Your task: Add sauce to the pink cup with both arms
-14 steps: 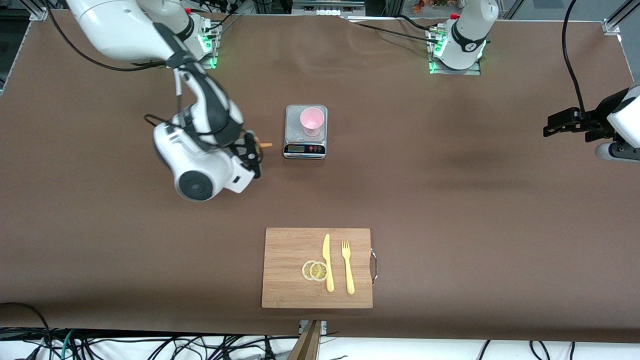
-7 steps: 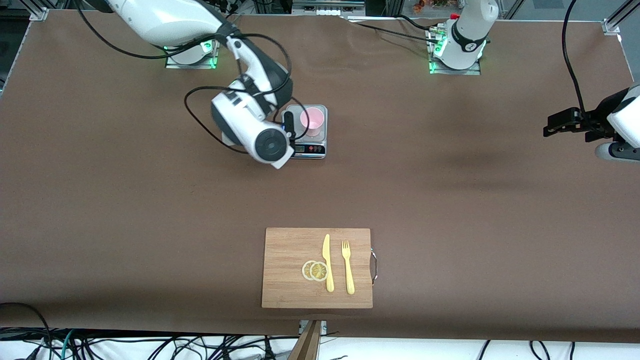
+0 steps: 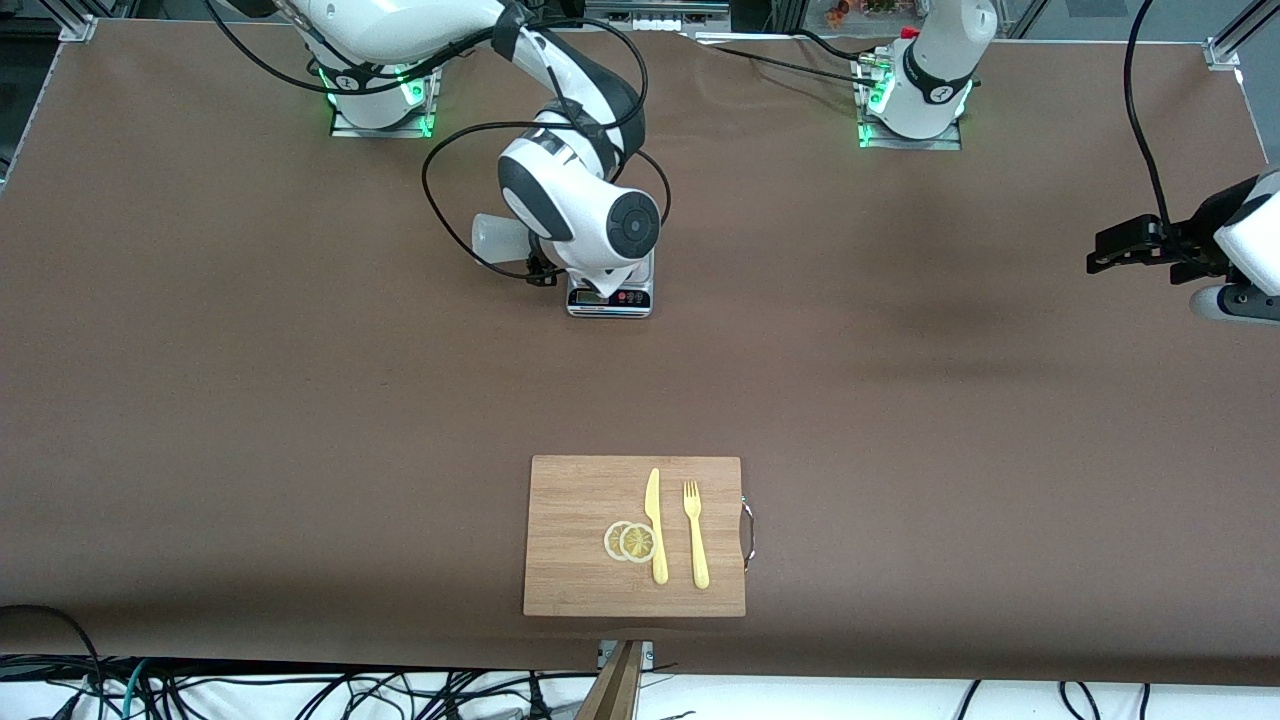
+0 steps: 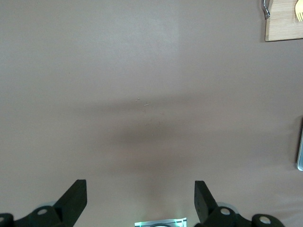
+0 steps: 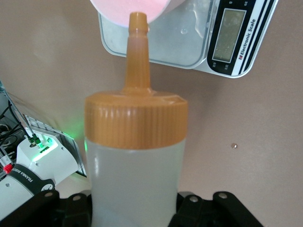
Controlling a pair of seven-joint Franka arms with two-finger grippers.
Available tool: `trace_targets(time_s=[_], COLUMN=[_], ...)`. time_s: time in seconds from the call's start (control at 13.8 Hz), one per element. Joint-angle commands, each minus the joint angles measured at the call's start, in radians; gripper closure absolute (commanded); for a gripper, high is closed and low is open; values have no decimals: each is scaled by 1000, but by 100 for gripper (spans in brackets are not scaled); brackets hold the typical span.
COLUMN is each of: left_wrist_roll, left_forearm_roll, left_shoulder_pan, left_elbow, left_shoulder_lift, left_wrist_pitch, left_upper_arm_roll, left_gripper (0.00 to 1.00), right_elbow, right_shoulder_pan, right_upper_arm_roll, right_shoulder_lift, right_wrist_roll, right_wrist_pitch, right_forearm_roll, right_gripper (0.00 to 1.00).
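Seen from the front camera, the right gripper (image 3: 540, 268) hangs over the grey kitchen scale (image 3: 610, 297) near the middle of the brown table (image 3: 300, 400), fingers clamped on the sauce bottle (image 3: 497, 238), whose translucent base juts out toward the right arm's end of the table; the arm's wrist hides the pink cup from this camera. A wooden cutting board (image 3: 575, 535) with a yellow knife (image 3: 655, 525), a yellow fork (image 3: 695, 535) and two lemon slices (image 3: 630, 541) lies well nearer to the front camera than the scale, with broad bare table between them. The left gripper (image 3: 1120, 245) waits over the left arm's end of the table, well apart from the scale. From the left wrist view, the left gripper (image 4: 140, 201) has its fingers wide apart over bare brown surface, holding nothing. From the right wrist view, the sauce bottle (image 5: 136, 177) fills the centre, its orange nozzle (image 5: 138, 52) tipped at the rim of the pink cup (image 5: 137, 8), which stands on the scale (image 5: 199, 38). Squeezing well probably means keeping the nozzle tip inside the rim and pressing gently, so the light cup is not nudged off the scale's platform. Open table surrounds the scale, giving room to withdraw.
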Motion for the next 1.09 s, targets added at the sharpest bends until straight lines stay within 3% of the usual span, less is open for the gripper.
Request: trace_targets(time_s=[0.0,0.58,1.01], left_wrist_roll=[17,17,17], left_forearm_roll=[5,4,4], left_shoulder_pan=[9,9,9], left_elbow=[31,31,31], left_shoulder_lift=[15,15,15], left_wrist_pitch=[-13,-11,-13], left_upper_arm_roll=[-7,-7,-7], left_gripper=[0,0,0], right_elbow=[-7,-12,-7], right_shoulder_pan=[41,90,30], right_upper_arm_roll=[5,11,6], right_shoulder_lift=[-12,-8,-11], right_wrist_roll=[75,139,34], right_wrist_pitch=[-22,-40,-33], right_forearm_roll=[-27,-96,-10], right_gripper=[100,100,100])
